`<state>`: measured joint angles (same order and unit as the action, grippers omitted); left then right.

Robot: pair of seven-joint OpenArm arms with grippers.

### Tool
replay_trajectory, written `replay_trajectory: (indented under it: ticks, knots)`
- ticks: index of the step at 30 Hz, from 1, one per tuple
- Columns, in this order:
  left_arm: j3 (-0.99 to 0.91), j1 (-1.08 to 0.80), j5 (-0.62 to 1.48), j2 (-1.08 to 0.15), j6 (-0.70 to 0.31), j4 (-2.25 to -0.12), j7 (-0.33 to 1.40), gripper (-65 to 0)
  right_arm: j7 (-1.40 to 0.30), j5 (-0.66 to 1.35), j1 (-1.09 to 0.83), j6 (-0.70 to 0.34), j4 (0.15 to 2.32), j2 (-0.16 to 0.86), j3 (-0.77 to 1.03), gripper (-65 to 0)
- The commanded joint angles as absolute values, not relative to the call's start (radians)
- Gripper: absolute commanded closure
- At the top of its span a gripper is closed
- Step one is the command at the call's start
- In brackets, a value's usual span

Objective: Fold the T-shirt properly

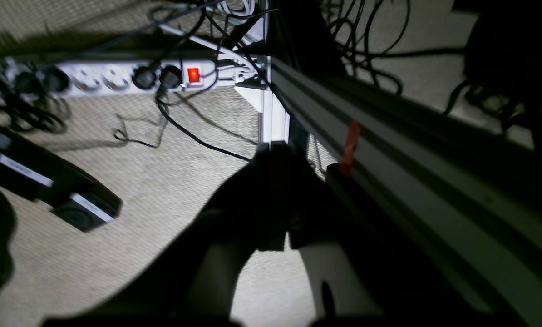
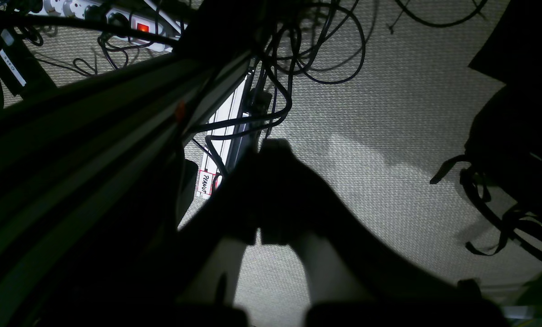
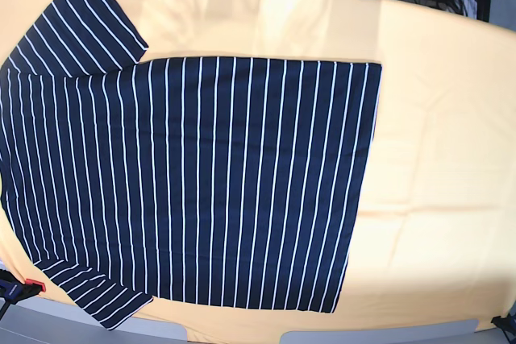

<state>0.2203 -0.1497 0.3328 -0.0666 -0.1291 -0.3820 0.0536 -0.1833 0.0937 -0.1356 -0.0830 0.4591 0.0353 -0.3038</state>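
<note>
Yellow counter (image 3: 435, 118) carries the T-shirt (image 3: 210, 183) flat toward its left edge, long axis left-right. Both arms hang below over carpet, left fingers (image 1: 275, 200) and right fingers (image 2: 271, 195) closed, empty; neither nearer.

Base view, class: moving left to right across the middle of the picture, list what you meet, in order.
T-shirt, spread flat → its straight hem edge → bare yellow table cover out to the right border.
</note>
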Motion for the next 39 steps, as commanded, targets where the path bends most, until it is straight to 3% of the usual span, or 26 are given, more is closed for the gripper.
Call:
replay_trajectory:
  ticks: [1, 39]
  knots:
    - [0.220, -0.152, 0.324, -0.064, -0.139, -0.394, 0.054, 0.0, -0.170, 0.096, -0.135, -0.094, 0.469, 0.035, -0.302, 0.0]
    - [0.220, -0.159, 0.321, -0.064, -0.142, -0.398, 0.067, 0.0, -0.192, 0.095, -0.136, -0.099, 0.471, 0.036, -0.302, 0.0]
